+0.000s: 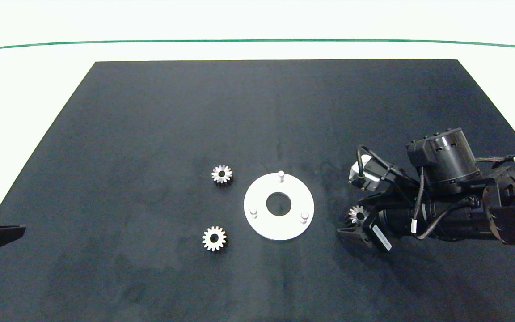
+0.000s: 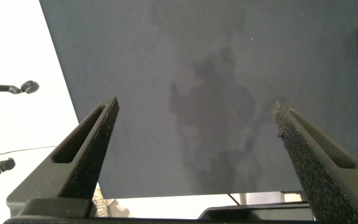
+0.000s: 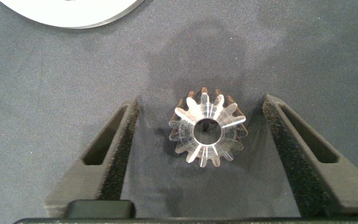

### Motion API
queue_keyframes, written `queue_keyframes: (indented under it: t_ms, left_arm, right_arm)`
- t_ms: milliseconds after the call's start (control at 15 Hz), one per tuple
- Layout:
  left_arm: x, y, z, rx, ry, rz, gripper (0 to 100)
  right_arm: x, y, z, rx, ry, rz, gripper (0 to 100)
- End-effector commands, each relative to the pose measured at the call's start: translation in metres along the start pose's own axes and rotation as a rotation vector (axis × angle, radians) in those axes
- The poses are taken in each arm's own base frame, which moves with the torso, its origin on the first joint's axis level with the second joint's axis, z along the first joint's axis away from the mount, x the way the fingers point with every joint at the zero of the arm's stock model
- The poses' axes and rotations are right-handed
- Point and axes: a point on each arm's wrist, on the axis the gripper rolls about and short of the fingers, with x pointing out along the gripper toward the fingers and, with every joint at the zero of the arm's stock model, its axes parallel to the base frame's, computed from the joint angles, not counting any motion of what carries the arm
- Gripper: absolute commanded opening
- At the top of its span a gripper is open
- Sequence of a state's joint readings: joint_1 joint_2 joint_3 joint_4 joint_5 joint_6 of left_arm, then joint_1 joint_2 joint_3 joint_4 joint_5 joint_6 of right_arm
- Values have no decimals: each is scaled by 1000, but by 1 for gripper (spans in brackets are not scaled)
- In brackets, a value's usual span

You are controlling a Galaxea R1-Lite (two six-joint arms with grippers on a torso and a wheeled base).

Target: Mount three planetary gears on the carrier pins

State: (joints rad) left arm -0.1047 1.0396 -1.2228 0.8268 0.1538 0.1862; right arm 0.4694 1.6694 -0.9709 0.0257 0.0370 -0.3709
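From above, a black mat [image 1: 257, 134] covers the desk; no writing is readable. Three planetary gears lie flat: two [image 1: 221, 174] [image 1: 214, 238] left of the white disc [image 1: 257, 197], whose three carrier pins [image 1: 280, 175] stand bare. The left wrist view shows the left gripper [image 2: 194, 134] over bare mat, fingers apart. The right wrist view shows the right gripper [image 3: 201, 127], fingers apart, straddling the third gear [image 3: 207, 126] without touching.

A black mat [image 1: 150, 134] covers a white table [image 1: 29, 89], crossed by what seems a green line [image 1: 257, 40].
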Motion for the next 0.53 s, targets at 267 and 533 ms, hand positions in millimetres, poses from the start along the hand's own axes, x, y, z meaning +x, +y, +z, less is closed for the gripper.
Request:
queue_keyframes:
  t_ms: [267, 533]
  left_arm:
    - [-1, 0, -1, 4, 2, 0, 100]
    - [-1, 0, -1, 2, 2, 0, 100]
  right_arm:
    - [-3, 0, 1, -5, -6, -2, 67]
    - [-4, -1, 0, -40, 12, -42, 60]
